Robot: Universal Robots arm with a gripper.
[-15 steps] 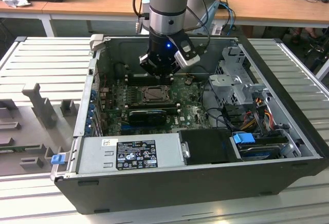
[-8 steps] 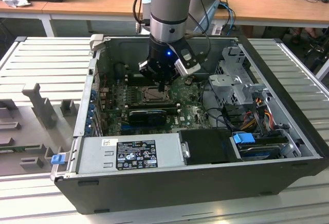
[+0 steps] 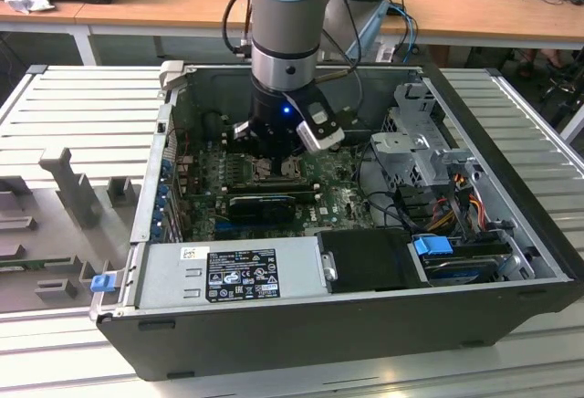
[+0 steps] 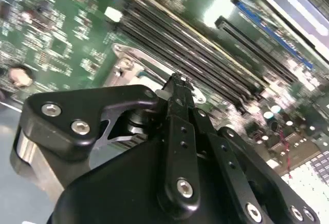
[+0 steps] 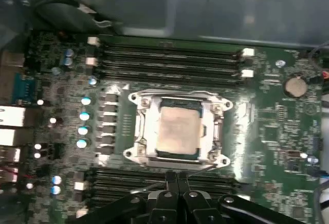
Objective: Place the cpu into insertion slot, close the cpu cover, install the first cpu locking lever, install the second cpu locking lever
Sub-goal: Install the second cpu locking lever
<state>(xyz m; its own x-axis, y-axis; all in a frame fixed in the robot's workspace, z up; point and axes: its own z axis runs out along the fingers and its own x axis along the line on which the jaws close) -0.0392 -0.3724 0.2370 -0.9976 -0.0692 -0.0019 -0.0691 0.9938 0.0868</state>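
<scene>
Claw [image 5: 176, 179]: fingers pressed together, nothing between them, tips low over the green motherboard [image 5: 277, 126] just beside the socket's edge. Cpu [image 5: 178, 129]: pale square, lying flat in the insertion slot [image 5: 149, 154]. Cpu cover [image 5: 143, 126]: silvery frame, down around the chip. Memory slots [image 5: 169, 59]: long black rows flanking the socket.

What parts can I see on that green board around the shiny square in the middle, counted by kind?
cpu: 1
cpu cover: 1
banks of long black memory slots: 2
round silver battery: 1
Total: 5
</scene>
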